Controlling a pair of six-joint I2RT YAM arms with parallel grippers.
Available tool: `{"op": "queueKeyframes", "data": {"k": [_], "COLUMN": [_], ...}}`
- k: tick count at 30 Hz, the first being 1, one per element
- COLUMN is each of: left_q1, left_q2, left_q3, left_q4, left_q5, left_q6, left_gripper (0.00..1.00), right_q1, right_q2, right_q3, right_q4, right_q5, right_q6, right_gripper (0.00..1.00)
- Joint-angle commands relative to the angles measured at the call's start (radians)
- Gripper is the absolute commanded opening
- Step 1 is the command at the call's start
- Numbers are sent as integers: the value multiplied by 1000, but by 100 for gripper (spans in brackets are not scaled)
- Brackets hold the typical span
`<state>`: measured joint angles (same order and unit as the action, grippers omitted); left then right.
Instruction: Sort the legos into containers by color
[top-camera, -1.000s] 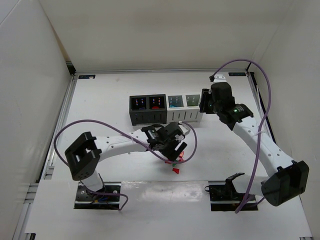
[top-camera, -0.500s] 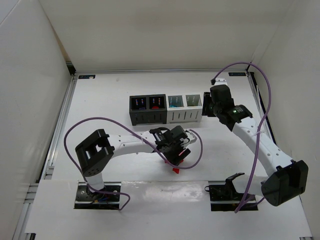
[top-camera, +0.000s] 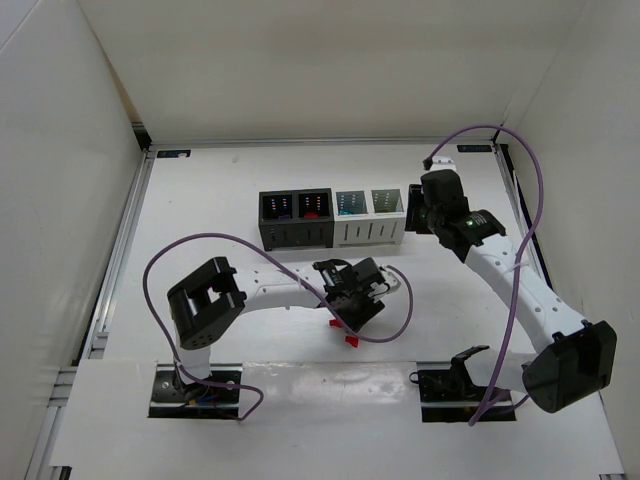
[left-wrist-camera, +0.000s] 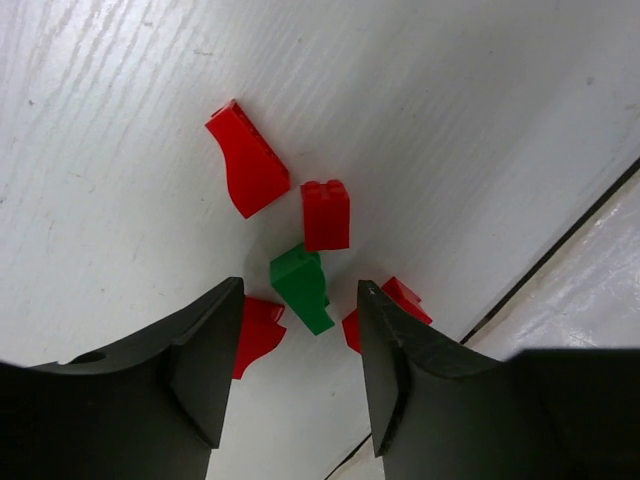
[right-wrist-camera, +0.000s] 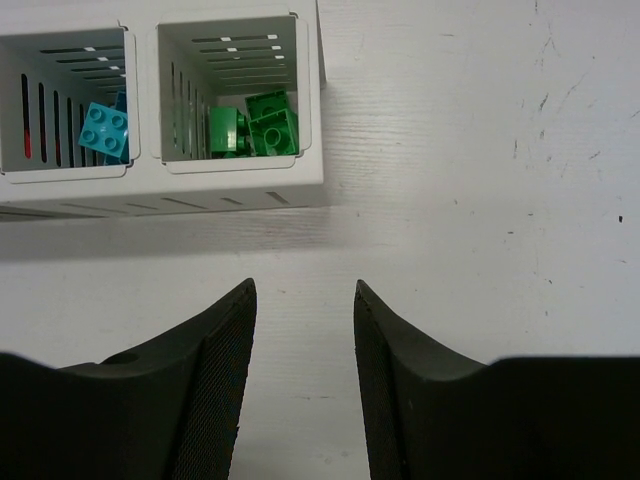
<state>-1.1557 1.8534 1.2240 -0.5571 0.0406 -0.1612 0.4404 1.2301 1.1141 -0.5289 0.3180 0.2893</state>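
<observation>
Task progress. The containers (top-camera: 333, 232) stand in a row mid-table: two black on the left, two white on the right. From my right wrist view, the rightmost white bin (right-wrist-camera: 240, 172) holds several green legos (right-wrist-camera: 265, 130), and the white bin beside it (right-wrist-camera: 70, 175) holds a teal-blue brick (right-wrist-camera: 105, 130). The top view shows red inside the second black bin (top-camera: 313, 232). I cannot tell what is in the first black bin.

Left to sort: a small cluster near the front of the table, just behind a dark seam (left-wrist-camera: 560, 240). It is one green brick (left-wrist-camera: 300, 285) and four red legos (left-wrist-camera: 326, 214) close around it.

Left end effector (left-wrist-camera: 300, 300): low over that cluster, jaws part-way apart, straddling the green brick. Neither finger visibly touches it, so there is no grip yet. Judgement: the green brick is the current pick, and the two reds lying just beside my fingers could get nudged.

Right end effector (right-wrist-camera: 303, 290): hovering just to the right of the white bins, jaws moderately apart, holding nothing.

Surface: the white table (left-wrist-camera: 480, 120) has a faint grain and small scuffs. Room: a plain white-walled enclosure (top-camera: 300, 70), with purple cables (top-camera: 520, 160) looping off both arms.
</observation>
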Motion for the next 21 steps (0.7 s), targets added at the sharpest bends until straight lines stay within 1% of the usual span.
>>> {"op": "queueKeyframes", "data": {"k": [1,5,8,12,15,18,19,21], "left_q1": [-4,-4,-2,-2,-3,-2,-4,-2], "left_q2": [-11,1,9,20,32,33,36,36], "left_q3": [29,32,37,49,55,66,66,69], "left_q4": [-3,-12,-21,-29,-38,-43,-43,-56], "left_q5": [-30,-38,-36,-33,-33,-36,-38,-38], "left_q6": [-14,-21,-18,-17,-18,-18,-21,-27], "left_gripper": [58,56,52,50,44,36,31,28], "right_q1": [-3,0,1,-5,-9,-8,-9,-9], "right_q2": [-30,-29,-26,-26,-26,-26,-26,-29], "right_q3": [-13,-11,-10,-7,-8,-8,-10,-7], "right_q4": [4,4,6,1,3,1,3,1], "right_q5": [24,26,29,30,29,29,30,30], "right_q6": [14,13,11,11,11,11,11,10], "right_gripper": [48,48,48,48,48,48,48,48]}}
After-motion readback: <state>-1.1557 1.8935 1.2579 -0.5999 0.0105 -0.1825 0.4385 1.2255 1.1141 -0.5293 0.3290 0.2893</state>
